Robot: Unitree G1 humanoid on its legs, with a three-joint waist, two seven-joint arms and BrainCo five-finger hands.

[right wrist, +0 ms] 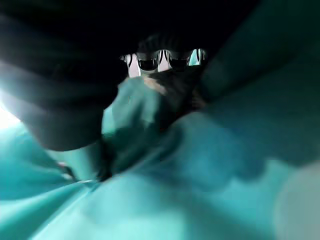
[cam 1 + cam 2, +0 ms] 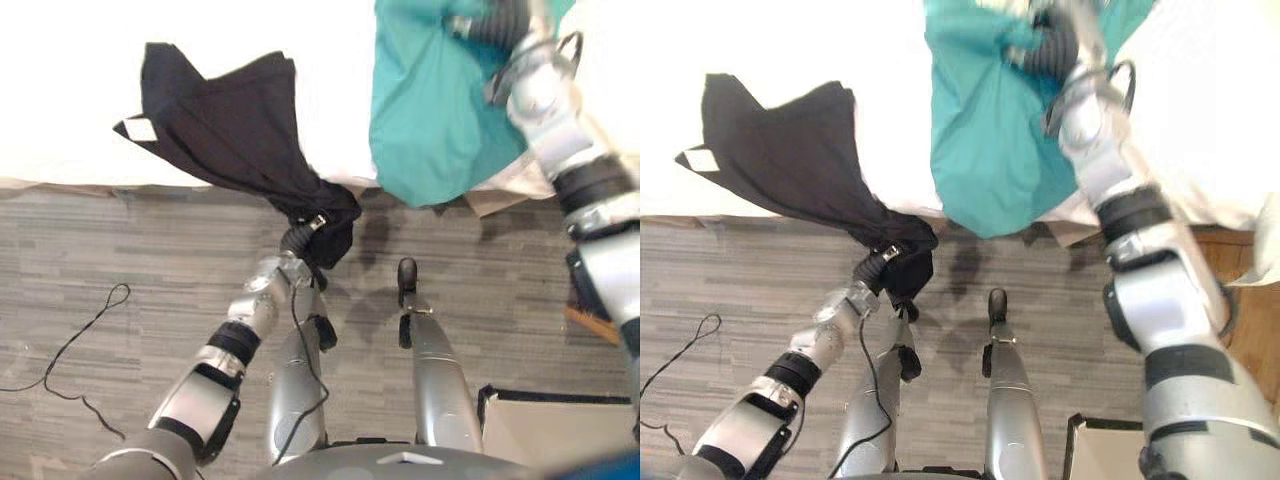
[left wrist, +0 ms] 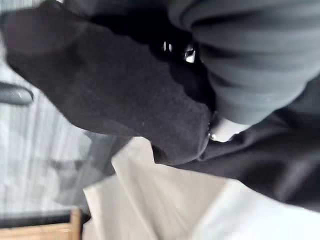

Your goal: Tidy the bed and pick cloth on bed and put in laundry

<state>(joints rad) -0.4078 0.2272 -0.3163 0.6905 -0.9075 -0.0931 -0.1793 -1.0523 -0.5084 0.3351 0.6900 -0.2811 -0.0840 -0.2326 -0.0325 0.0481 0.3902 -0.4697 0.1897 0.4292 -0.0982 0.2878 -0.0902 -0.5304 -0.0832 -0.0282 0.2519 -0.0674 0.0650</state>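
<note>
Black crumpled cloth [image 2: 220, 120] hanging off white bed [image 2: 60, 90] edge centre-left, bunched over left hand [image 3: 250, 65], grip cannot be told, teal crumpled cloth [image 2: 430, 110] upper right, clutched by right hand [image 1: 162, 60]

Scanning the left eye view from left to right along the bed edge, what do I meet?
black cloth → left hand at its bunched lower end → teal cloth → right hand over its upper right part

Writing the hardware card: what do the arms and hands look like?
The left arm and right arm are silver-grey rounded shells with black bands. The left hand and right hand each wear a dark ribbed cover; the right's silver, dark-tipped fingers show against the teal cloth.
</note>
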